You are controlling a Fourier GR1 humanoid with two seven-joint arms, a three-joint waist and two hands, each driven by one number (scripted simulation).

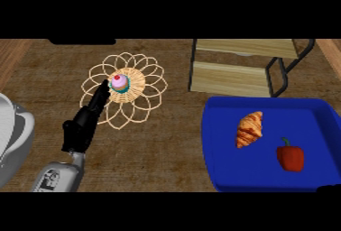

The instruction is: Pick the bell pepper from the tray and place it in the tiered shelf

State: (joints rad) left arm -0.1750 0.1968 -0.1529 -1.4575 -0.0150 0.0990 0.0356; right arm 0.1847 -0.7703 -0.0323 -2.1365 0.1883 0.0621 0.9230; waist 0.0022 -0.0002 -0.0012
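Red bell pepper (290,157) lies in the blue tray (220,135) at near right of the desk (180,135), stem pointing far, long axis near-to-far, just right of a croissant (249,129). Left hand (90,119) is well apart at the left, fingers straight, holding nothing, tips by a cupcake (120,83) on a wire doily (124,90). Right hand (329,189) barely shows at the near right corner; fingers can't tell, but it's nearer the pepper. Wooden tiered shelf (233,67) sits far of the tray.
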